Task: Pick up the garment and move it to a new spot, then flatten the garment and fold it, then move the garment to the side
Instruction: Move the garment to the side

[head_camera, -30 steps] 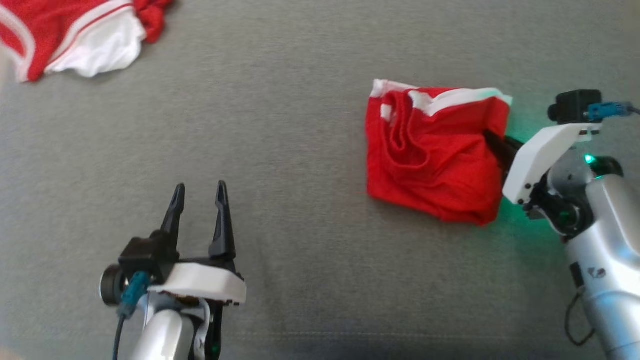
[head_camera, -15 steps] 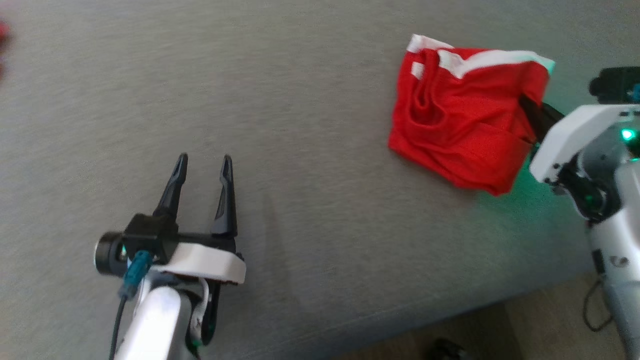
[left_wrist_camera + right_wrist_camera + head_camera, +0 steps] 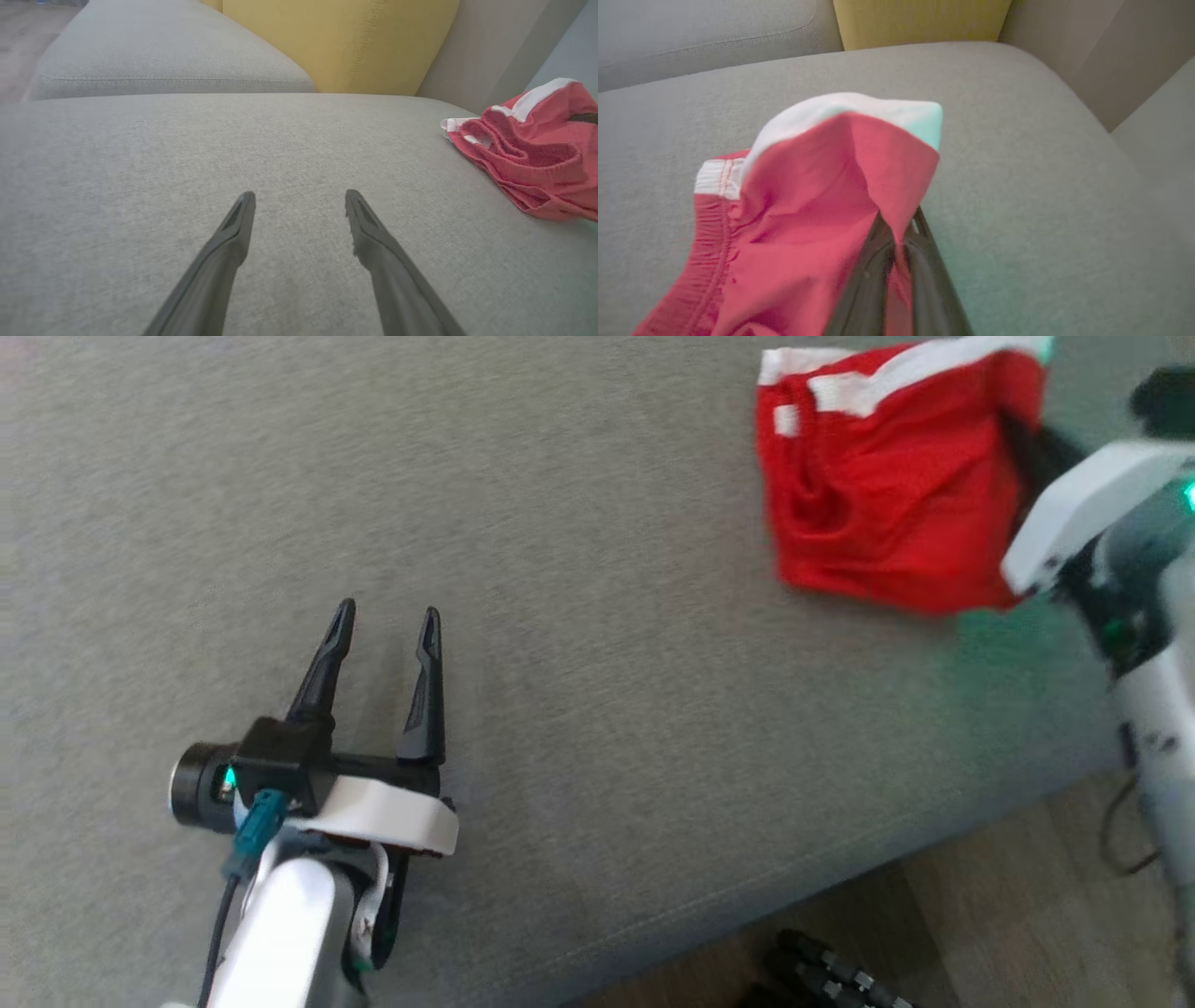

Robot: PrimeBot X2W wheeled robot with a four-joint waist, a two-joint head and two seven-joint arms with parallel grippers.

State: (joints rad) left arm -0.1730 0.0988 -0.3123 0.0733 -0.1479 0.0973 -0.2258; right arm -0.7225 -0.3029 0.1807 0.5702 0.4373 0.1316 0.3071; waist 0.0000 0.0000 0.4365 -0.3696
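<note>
Head camera: has swung toward the robot's right over the last second. The sofa's front edge and a strip of floor (image 3: 1027, 933) have come in at 5 o'clock, and most of the apparent drift is this swing.
Garment (image 3: 887, 495): red shorts with white trim (image 3: 896, 378), in a loose folded bundle at 1 o'clock in the head view. It rests on the grey seat cushion (image 3: 597, 523) with one corner raised.
Right gripper (image 3: 896, 233): at 2 o'clock, fingers closed on that raised corner, the same hold as a second ago. Cloth tents up from the pinch.
Left gripper (image 3: 387, 611): at 7 o'clock, fingers spread wide with nothing between them, over bare cushion and well apart from the garment.
Handling (judgement): light, limp knit, not fragile. Lifted by one corner it will likely sag and fall open. Dragged across the woven seat it will likely bunch.
Where to hold (judgement): the present corner pinch suits a short slide. To keep the fold, grip through all layers at an edge. The gathered waistband (image 3: 710, 233) looks the thicker, surer hold.
Step (judgement): moving the folded garment aside.
</note>
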